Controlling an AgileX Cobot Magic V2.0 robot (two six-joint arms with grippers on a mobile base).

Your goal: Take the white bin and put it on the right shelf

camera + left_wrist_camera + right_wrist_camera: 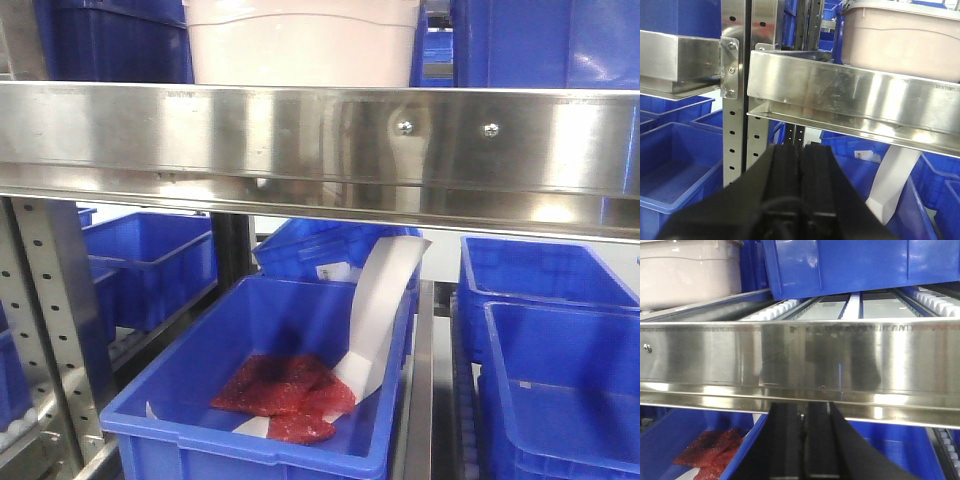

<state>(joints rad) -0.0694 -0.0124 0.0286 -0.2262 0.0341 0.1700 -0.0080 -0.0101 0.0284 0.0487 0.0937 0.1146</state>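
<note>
The white bin point(300, 42) stands on the stainless steel shelf tier, behind its broad front rail point(300, 140) with two bolts. It also shows in the left wrist view point(900, 42) at the upper right and in the right wrist view point(687, 272) at the upper left. My left gripper point(801, 150) is shut and empty, below and left of the bin, under the rail point(850, 100). My right gripper point(803, 407) is shut and empty, just beneath the rail point(800, 357), to the right of the bin.
Blue crates point(530, 40) flank the bin on the tier. Below, a blue crate point(270, 390) holds red mesh bags point(285, 395) and a white paper strip point(380, 310). More blue crates point(560, 380) sit to the right. Perforated grey uprights point(735, 90) stand at left.
</note>
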